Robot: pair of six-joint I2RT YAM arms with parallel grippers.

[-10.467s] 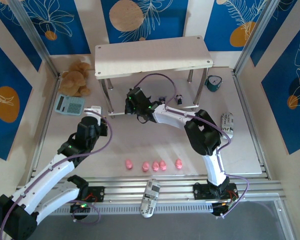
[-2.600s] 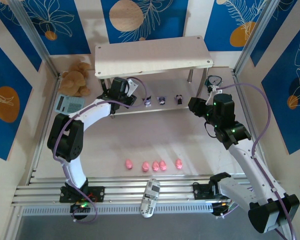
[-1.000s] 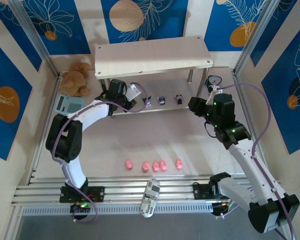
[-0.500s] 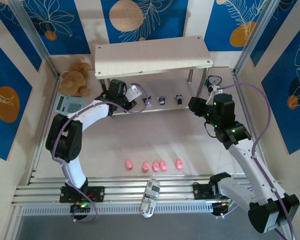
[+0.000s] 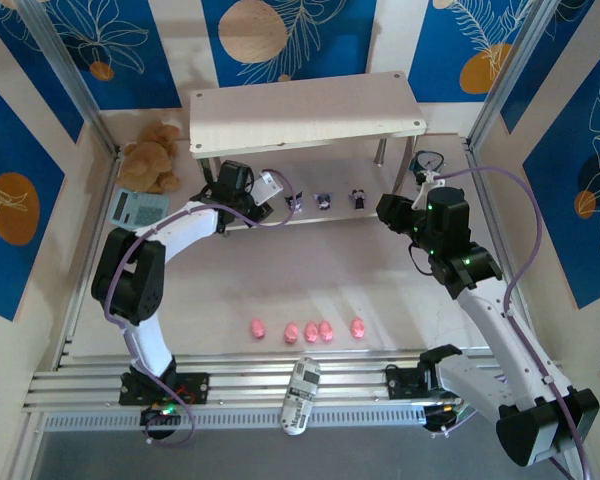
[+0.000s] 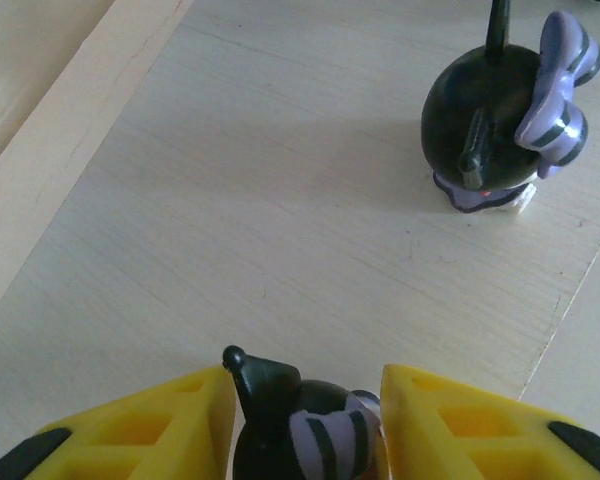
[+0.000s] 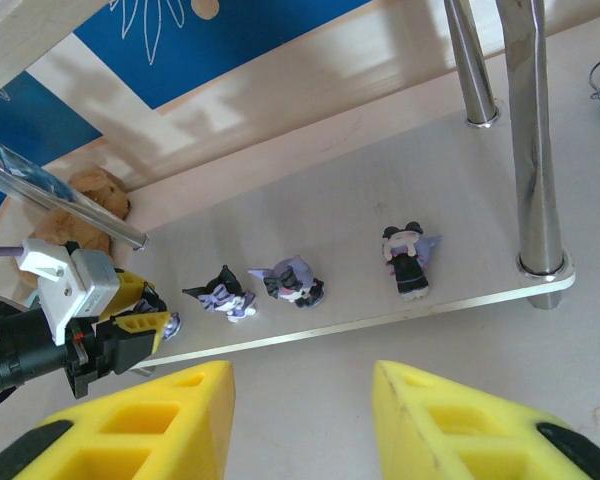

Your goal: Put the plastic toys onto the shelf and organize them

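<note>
**Four purple figurines on the lower board, pigs on the bench**

The shelf (image 5: 305,112) stands at the far side of the bench (image 5: 230,290). Its lower board (image 7: 380,190) carries the purple figurines (image 7: 292,283) in a row, four in all. Three stand free. The fourth figurine (image 6: 300,430), at the left end of the row in the top view, sits between the fingers of the left pincer (image 6: 305,385). Those fingers flank it closely, and I cannot tell whether they press on it. The next figure along stands apart, ahead of them.

The five pink pigs (image 5: 311,331) lie in a line on the bench near the arm bases, well apart from the shelf.

The right pincer (image 7: 302,385) hovers before the shelf's right end, fingers apart with nothing between them.

The top board overhangs the row, and the silver legs (image 7: 535,150) rise near the rightmost figurine.

A teddy bear (image 5: 152,157) sits left of the shelf, with a calculator (image 5: 138,208) in front of it. A teal clock (image 5: 428,165) stands by the right legs. A white device (image 5: 302,393) lies on the near rail.
</note>
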